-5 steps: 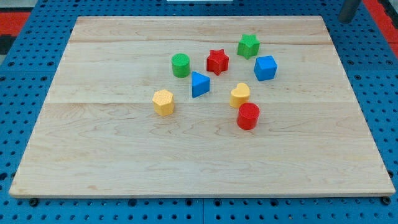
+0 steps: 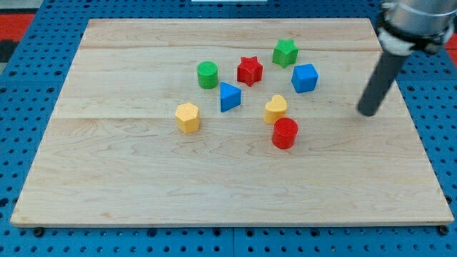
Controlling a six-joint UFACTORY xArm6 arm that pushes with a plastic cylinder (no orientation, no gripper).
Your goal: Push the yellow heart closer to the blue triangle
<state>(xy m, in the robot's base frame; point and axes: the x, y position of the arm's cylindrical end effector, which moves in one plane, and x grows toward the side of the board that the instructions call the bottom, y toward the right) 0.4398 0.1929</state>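
The yellow heart (image 2: pixel 275 109) lies near the board's middle, right of the blue triangle (image 2: pixel 228 96) with a small gap between them. My tip (image 2: pixel 368 112) is on the board at the view's right, well to the right of the yellow heart and touching no block. The red cylinder (image 2: pixel 285 133) sits just below the heart.
A yellow hexagon (image 2: pixel 188 117) lies left of the triangle. A green cylinder (image 2: pixel 208 74), red star (image 2: pixel 250 70), green star (image 2: pixel 285 52) and blue cube (image 2: pixel 305 78) sit above. The wooden board (image 2: pixel 107 178) rests on a blue pegboard.
The rod has come down from the view's top right corner onto the board's right side. No block has moved.
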